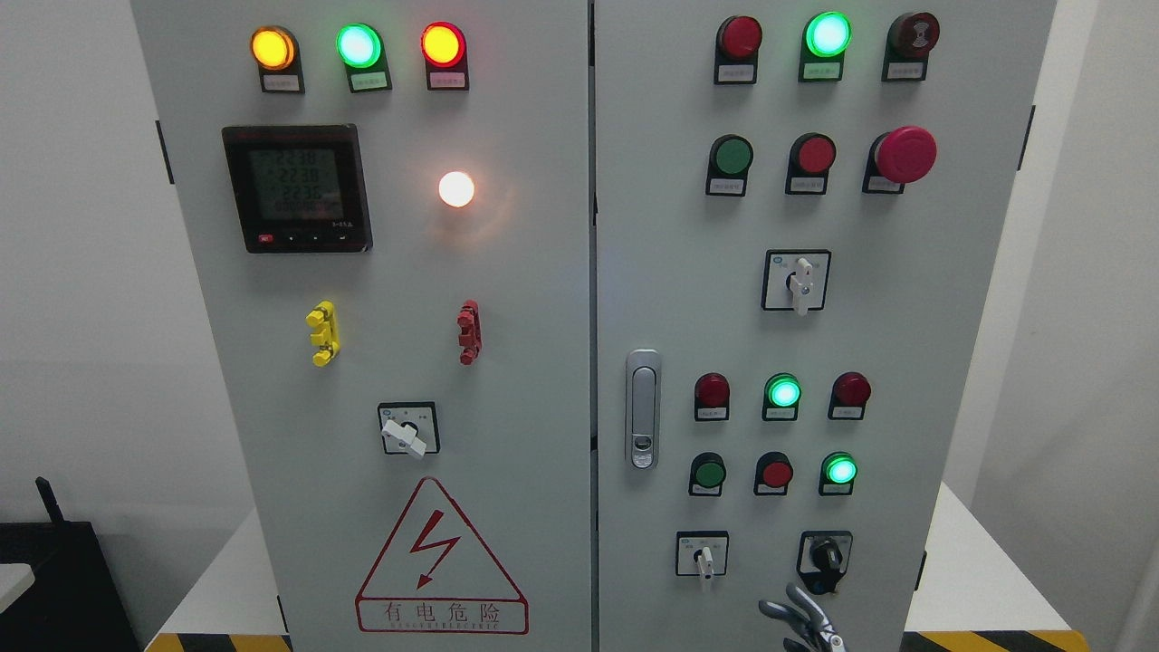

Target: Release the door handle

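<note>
We see even, bright, diffuse light on the grey cabinet (507,299); the white lamp (456,188) blooms with soft glare, the meter display (297,186) looks blurry, and shadows stay faint.

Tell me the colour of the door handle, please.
Silver-grey metal; the door handle shows best in the head view.

Plain white walls (81,272) on both sides, pretty evenly lit. There's a white floor (978,580) with yellow-black hazard tape (987,641) on it, plus some black box (54,580) down at lower left.
</note>
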Controlling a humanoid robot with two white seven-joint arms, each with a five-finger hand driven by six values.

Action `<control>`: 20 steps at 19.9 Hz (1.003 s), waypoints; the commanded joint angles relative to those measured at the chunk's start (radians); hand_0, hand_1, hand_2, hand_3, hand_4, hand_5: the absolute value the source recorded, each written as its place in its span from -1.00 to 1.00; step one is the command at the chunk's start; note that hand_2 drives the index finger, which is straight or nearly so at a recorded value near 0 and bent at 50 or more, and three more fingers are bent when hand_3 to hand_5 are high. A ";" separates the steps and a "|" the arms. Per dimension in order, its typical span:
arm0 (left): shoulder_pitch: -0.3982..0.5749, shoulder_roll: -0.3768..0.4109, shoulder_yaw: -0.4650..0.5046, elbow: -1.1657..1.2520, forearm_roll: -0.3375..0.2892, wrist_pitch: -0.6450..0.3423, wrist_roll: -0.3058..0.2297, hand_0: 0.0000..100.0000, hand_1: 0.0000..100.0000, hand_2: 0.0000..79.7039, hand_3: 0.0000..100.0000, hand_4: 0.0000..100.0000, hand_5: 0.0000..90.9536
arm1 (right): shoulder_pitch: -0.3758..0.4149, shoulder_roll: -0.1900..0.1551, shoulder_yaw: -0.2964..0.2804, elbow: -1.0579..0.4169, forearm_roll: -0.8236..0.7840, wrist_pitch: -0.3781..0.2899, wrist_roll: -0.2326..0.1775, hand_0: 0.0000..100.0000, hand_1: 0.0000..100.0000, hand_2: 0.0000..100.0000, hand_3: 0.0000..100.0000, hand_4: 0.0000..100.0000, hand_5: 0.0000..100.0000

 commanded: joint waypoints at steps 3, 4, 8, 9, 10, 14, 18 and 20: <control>0.000 0.000 0.011 0.017 0.000 -0.004 0.000 -0.76 -0.22 -1.00 -1.00 -1.00 -1.00 | -0.122 0.052 0.078 0.061 0.732 0.060 -0.085 -0.31 -0.66 -1.00 0.54 0.40 0.45; 0.000 0.000 0.011 0.017 0.000 -0.002 0.000 -0.76 -0.22 -1.00 -1.00 -1.00 -1.00 | -0.130 0.070 0.091 0.073 0.864 0.127 -0.111 -0.34 -0.64 -1.00 0.61 0.50 0.55; 0.000 0.000 0.011 0.017 0.000 -0.002 0.000 -0.76 -0.22 -1.00 -1.00 -1.00 -1.00 | -0.217 0.080 0.164 0.145 0.951 0.208 -0.131 -0.33 -0.62 -1.00 0.83 0.76 0.85; 0.000 0.000 0.011 0.017 0.000 -0.002 0.000 -0.76 -0.22 -1.00 -1.00 -1.00 -1.00 | -0.248 0.081 0.176 0.168 0.952 0.232 -0.131 -0.33 -0.62 -1.00 0.84 0.77 0.86; 0.001 0.000 0.011 0.017 0.000 -0.002 0.000 -0.76 -0.22 -1.00 -1.00 -1.00 -1.00 | -0.280 0.083 0.193 0.185 0.957 0.269 -0.128 -0.33 -0.62 -1.00 0.84 0.78 0.89; 0.000 0.000 0.011 0.017 0.000 -0.002 0.000 -0.76 -0.22 -1.00 -1.00 -1.00 -1.00 | -0.318 0.083 0.230 0.203 0.988 0.329 -0.116 -0.34 -0.62 -1.00 0.98 0.80 0.94; 0.000 0.000 0.011 0.017 0.000 -0.004 0.000 -0.76 -0.22 -1.00 -1.00 -1.00 -1.00 | -0.322 0.084 0.242 0.229 1.055 0.334 -0.088 -0.34 -0.64 -1.00 1.00 0.81 0.96; 0.000 0.000 0.011 0.017 0.000 -0.002 0.000 -0.76 -0.22 -1.00 -1.00 -1.00 -1.00 | -0.323 0.084 0.240 0.239 1.058 0.335 -0.083 -0.34 -0.64 -1.00 1.00 0.81 0.96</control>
